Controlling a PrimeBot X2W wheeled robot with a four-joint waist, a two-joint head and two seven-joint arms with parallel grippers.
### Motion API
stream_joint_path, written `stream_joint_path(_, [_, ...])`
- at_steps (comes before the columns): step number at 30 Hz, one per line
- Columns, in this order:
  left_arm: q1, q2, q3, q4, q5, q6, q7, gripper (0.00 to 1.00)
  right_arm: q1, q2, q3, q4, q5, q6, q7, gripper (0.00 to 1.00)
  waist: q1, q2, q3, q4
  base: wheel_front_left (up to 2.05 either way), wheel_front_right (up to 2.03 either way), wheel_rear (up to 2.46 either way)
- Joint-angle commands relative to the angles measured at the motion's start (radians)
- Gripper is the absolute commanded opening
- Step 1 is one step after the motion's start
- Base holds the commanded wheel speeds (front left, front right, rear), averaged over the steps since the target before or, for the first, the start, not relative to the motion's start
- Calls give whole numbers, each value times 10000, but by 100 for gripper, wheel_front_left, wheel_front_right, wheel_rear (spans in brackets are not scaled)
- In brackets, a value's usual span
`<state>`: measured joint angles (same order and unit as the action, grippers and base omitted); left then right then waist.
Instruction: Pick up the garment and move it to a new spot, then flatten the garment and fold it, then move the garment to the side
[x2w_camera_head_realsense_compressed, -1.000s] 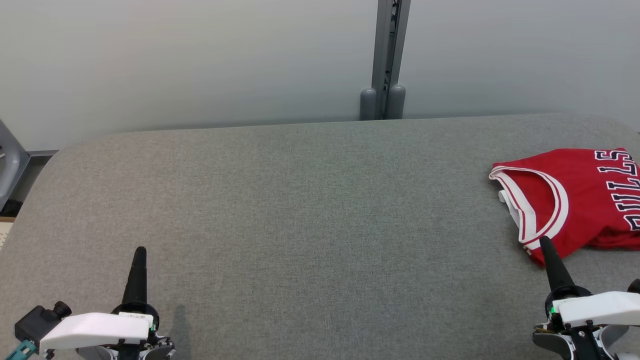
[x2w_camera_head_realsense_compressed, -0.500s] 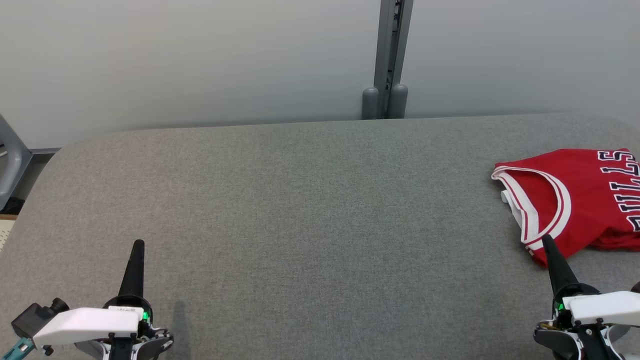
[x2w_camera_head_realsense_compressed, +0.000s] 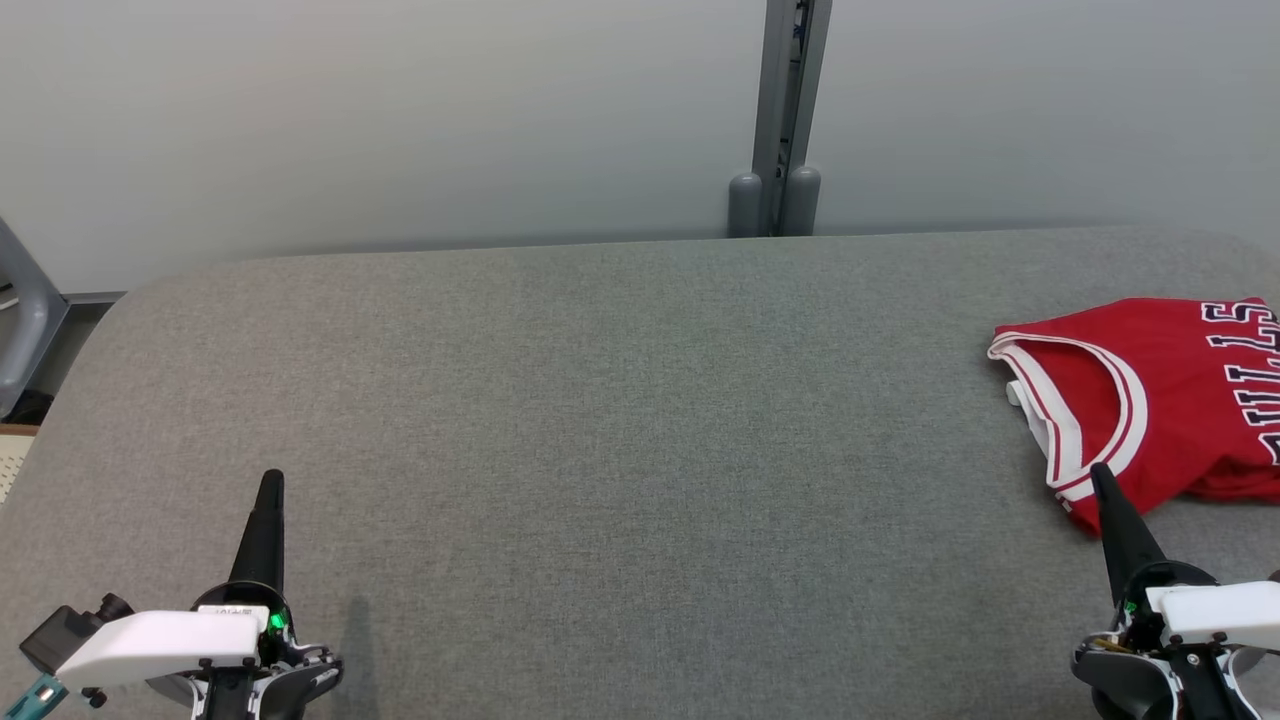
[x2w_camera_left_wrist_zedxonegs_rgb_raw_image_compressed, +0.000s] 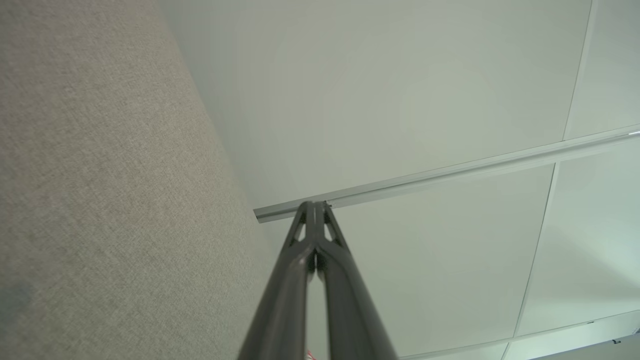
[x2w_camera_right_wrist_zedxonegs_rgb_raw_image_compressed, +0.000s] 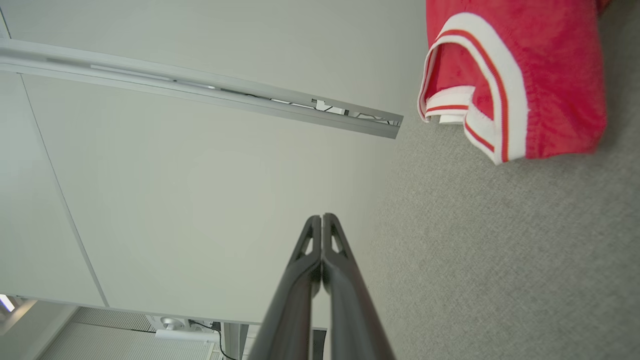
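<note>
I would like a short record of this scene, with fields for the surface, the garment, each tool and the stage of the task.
surface: grey padded table, pale wall behind it
garment: red jersey with white trim, apparently folded, lying at the table's right side
left arm: left tool shut, holding nothing, over the near left of the table
right arm: right tool shut, holding nothing, near the jersey's corner but apart from it
stage: jersey appears folded and set aside

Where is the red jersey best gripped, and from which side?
Grip the white-trimmed edge of the red jersey near its closest corner, coming from the left with the right gripper, opened first. That thick band forms its left border on the table, so it probably pinches easily.
</note>
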<state>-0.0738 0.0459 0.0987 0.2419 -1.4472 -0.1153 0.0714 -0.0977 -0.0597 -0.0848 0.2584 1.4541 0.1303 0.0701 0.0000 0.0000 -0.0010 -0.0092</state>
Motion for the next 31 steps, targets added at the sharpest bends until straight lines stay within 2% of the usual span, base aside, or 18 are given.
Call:
stream_joint_path(1, [-265, 62, 69, -17, -236, -84, 73, 0, -152, -14, -69, -99, 233, 7, 90, 0, 0, 0, 3, 6, 0, 0, 0])
stream_joint_path(24, [-445, 69, 188, 45, -1674, -185, 457, 0, -146, 92, -326, -162, 1635, 7, 477, 0, 0, 0, 40, 90, 0, 0, 0])
stream_joint_path(31, [-424, 67, 184, 44, -1661, -174, 466, 0, -145, 88, -325, -158, 1592, 7, 482, 0, 0, 0, 41, 92, 0, 0, 0])
